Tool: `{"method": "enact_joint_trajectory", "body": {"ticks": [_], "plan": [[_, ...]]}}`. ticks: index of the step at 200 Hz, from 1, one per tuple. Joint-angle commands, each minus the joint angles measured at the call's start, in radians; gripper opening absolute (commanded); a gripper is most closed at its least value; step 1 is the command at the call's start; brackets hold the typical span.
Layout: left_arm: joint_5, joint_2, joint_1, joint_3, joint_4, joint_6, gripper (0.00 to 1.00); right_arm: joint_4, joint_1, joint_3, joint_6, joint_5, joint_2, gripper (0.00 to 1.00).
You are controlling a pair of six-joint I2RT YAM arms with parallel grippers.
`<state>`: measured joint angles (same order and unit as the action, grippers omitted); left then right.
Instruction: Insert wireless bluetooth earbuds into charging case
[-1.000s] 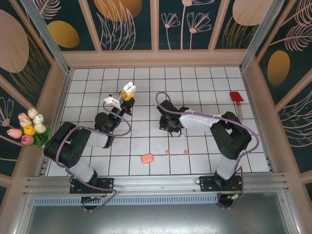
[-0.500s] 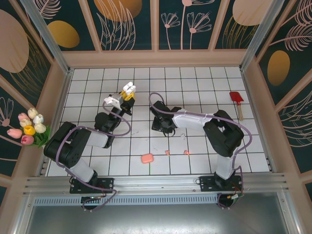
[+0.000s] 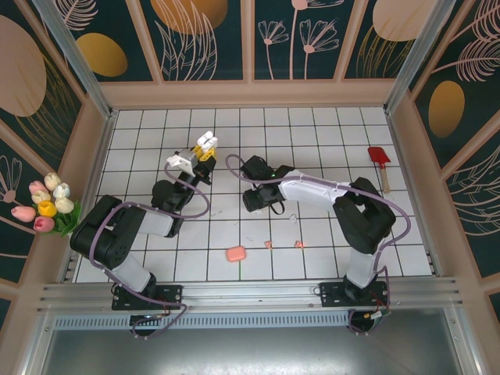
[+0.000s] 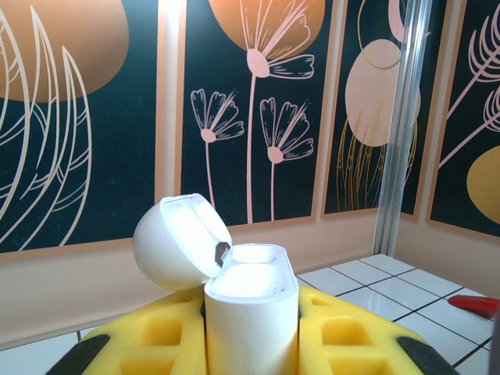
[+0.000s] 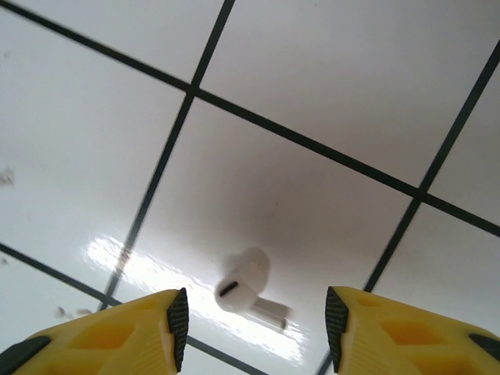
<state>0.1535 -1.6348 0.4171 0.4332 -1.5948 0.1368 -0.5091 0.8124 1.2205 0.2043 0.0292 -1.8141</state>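
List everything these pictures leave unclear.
- Right wrist: white earbud is blurred; its orientation is unreadable.
- Left wrist: white case hides its own wells behind its front wall.
- Top external: pink earbuds are too small to tell which way they lie.

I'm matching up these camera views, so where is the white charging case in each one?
Top external: the white plastic charging case, lid open, is left of centre, held in the left tool.
Left wrist: bottom centre, clamped between the yellow fingers, lid tipped left.
Right wrist: white tiles and a small white earbud under the open right tool.
Shared landmark: the red spatula, to the case's right in top and left wrist views.
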Motion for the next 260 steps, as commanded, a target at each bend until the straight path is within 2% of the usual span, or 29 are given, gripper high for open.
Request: {"method": "enact_joint_trajectory", "body": {"ticks": [1, 60, 161, 260], "plan": [[0.017, 0.024, -0.003, 0.012, -0.148, 0.011, 0.00, 0.004, -0.030, -0.024, -0.123, -0.051, 0.034, 0.52], [0.015, 0.031, -0.003, 0.009, -0.141, 0.004, 0.00, 0.034, -0.009, 0.005, -0.108, -0.091, -0.039, 0.53], [0.012, 0.030, -0.003, 0.007, -0.138, 0.001, 0.00, 0.012, -0.001, 0.059, -0.132, -0.057, -0.133, 0.51], [0.011, 0.021, -0.003, 0.011, -0.142, 0.001, 0.00, -0.022, 0.012, 0.063, -0.144, -0.051, -0.150, 0.47]]}}
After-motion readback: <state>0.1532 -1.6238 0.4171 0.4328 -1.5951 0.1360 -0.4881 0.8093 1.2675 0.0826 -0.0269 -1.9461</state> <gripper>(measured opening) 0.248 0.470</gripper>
